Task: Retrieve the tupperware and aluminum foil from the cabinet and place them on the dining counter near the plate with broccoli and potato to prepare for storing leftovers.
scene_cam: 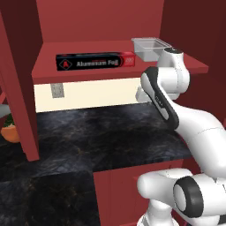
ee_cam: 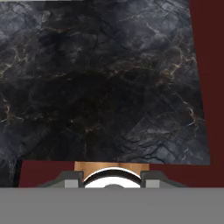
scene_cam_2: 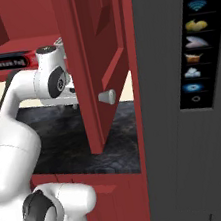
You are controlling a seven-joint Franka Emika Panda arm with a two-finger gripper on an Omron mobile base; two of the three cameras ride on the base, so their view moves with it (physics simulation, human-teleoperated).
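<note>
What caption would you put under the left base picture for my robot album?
Aluminum foil and tupperware wait on the red cabinet shelf as the white arm rises nearby.

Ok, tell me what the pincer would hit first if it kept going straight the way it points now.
Going by the hand view, it looks down at the black marbled stone counter under the dark red wall cabinet. That surface would probably come first; nothing lies in between, though depth is unclear.

White arm bent, hand downward
</note>
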